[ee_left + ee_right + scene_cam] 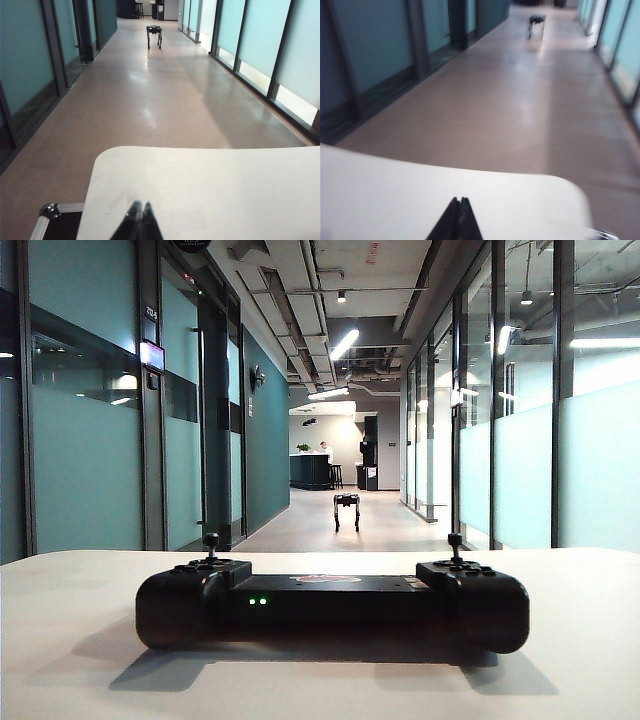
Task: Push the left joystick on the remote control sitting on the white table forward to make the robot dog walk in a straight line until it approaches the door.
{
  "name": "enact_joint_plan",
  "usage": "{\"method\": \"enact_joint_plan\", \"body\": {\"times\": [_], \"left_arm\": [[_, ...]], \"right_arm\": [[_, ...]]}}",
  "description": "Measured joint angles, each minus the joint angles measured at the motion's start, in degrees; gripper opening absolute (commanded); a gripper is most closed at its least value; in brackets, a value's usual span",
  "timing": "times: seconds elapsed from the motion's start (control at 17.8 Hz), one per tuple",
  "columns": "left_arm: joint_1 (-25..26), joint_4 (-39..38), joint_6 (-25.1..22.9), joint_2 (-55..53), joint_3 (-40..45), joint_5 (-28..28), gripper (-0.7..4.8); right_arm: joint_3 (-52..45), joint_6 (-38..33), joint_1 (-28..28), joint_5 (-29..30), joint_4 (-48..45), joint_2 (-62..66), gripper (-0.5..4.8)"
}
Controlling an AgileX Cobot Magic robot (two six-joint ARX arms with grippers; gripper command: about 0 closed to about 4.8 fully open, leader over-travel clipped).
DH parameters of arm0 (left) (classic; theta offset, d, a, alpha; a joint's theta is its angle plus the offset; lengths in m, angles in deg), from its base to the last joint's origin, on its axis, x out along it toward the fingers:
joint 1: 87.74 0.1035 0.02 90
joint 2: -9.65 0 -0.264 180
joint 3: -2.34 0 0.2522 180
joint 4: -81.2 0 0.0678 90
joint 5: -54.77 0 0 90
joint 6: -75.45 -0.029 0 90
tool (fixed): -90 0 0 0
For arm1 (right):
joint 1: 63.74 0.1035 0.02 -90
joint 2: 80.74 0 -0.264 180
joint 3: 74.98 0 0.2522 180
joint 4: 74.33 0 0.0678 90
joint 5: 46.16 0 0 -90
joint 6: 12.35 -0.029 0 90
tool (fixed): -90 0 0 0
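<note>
Your remote control [332, 606] lies square across the near edge of the white table [60, 640], its long side facing the corridor so that both thumbsticks stand upright and within reach from above; its two green lights are lit, so it looks powered and ready. The left joystick [211, 544] rises from the controller's left end, the right joystick [455, 543] from the right end, and nothing touches either of them.

Neither arm shows in the exterior view. In the left wrist view your left gripper [138, 216] hangs over the white table near its left corner, fingers pressed together to a single point and pinching nothing; a closed tip suits nudging a small stick better than a spread one. Your right gripper [458, 214] hangs over the table toward its right corner, likewise shut tight and empty; that picture is blurred, so finer detail is lost. The controller appears in neither wrist view, so both tips look well apart from it.

The robot dog [346, 510] stands far down the corridor floor, in line with the controller's middle, between the glass walls; from here I judge it well along its walk, though I cannot tell which door is meant or how near it stands.
</note>
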Motion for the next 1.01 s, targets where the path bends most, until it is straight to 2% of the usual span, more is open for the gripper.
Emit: {"method": "enact_joint_plan", "body": {"times": [0.34,0.5,1.01], "left_arm": [[0.0,0.0,0.2,0.0,0.0,0.0,-0.05],[0.0,0.0,0.2,0.0,0.0,0.0,-0.05],[0.0,0.0,0.2,0.0,0.0,0.0,-0.05]], "right_arm": [[-9.5,0.0,-12.8,0.0,0.2,-15.1,-0.06],[-12.5,0.0,-15.9,0.2,0.1,-21.3,-0.05],[-14.6,0.0,-16.0,0.2,0.8,-21.5,-0.06]]}}
